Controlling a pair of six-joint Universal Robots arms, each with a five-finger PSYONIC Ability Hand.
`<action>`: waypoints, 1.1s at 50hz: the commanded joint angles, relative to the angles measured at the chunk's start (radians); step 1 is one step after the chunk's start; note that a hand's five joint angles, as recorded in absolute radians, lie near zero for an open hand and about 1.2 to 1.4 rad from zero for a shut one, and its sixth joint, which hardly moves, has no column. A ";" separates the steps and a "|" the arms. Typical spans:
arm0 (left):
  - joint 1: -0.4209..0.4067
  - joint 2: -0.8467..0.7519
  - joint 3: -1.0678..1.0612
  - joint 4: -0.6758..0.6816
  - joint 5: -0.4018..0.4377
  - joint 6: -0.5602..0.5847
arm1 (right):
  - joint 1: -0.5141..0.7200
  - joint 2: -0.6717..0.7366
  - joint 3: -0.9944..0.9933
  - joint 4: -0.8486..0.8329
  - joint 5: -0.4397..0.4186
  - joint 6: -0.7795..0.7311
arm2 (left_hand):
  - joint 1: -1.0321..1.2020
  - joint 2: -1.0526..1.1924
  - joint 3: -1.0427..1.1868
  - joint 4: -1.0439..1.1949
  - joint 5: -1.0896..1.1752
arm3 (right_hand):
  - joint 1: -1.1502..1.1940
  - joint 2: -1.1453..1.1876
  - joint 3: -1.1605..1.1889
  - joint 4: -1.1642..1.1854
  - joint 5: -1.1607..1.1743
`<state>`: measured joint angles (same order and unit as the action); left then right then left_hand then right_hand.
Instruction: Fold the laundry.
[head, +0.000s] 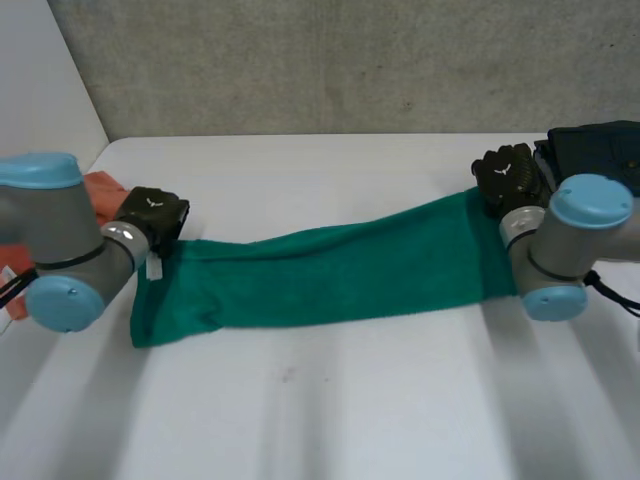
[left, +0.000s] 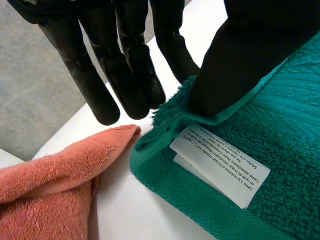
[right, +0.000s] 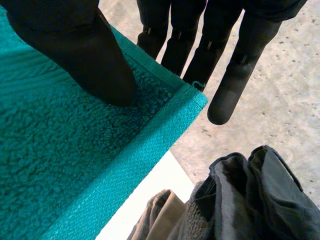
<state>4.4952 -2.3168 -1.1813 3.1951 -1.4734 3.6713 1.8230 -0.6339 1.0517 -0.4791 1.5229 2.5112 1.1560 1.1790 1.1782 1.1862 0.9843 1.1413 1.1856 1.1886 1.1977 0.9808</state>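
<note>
Green towel (head: 340, 275): is held up over the white table (head: 350, 420) as one long narrow band, stretched between my two hands. The long axis runs across the table from my left hand to my right. It sits on a slight slant, with the right-hand end nearer the concrete wall (head: 330, 60) than the left-hand end. The left end looks a little wider and looser than the right.

Left hand (head: 152, 215): at the towel's left end, on the far corner. In the left wrist view the thumb presses down on the hem from above. One finger passes behind the towel's edge and the other fingers (left: 105, 85) reach straight out past the corner. I read this as a pinch on the corner.

Right hand (head: 508, 178): at the towel's right end, also on the far corner. In the right wrist view the thumb sits on the pile just inside the woven hem and the fingers (right: 227, 95) run under and beyond the edge. This is a pinch too.

Writing: a white care label (left: 220, 165) is sewn in beside the towel's left hem. It carries several lines of small print that I cannot read. A second white tab shows under it.

Neighbours: an orange cloth (head: 100, 195) lies just beside the towel's left corner. A heap of dark clothes (head: 595, 150) sits just beyond the towel's right end.
</note>
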 joint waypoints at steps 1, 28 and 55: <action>-0.025 -0.004 0.020 0.078 -0.050 -0.023 | 0.027 0.086 -0.108 0.000 0.074 0.018 | -0.982 -1.005 -1.004 -1.012 -0.984 | -0.967 -1.011 -1.014 -1.023 -0.981; 0.048 0.537 -0.592 0.230 0.123 -0.205 | -0.208 -0.354 0.396 0.508 -0.228 0.110 | -0.982 -1.005 -1.004 -1.012 -0.984 | -0.811 -0.856 -0.859 -0.868 -0.825; 0.064 0.611 -0.676 0.262 0.130 -0.251 | -0.511 -0.458 0.564 0.244 -0.154 -0.129 | -0.982 -1.005 -1.004 -1.012 -0.984 | 0.255 0.211 0.208 0.199 0.241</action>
<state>4.5491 -1.7356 -1.8386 3.4565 -1.3513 3.4298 1.4189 -1.0617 1.5970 -0.2424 1.4147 2.4899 0.1904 0.2096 0.2151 0.2064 0.0495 1.1413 1.1856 1.1886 1.1977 0.9808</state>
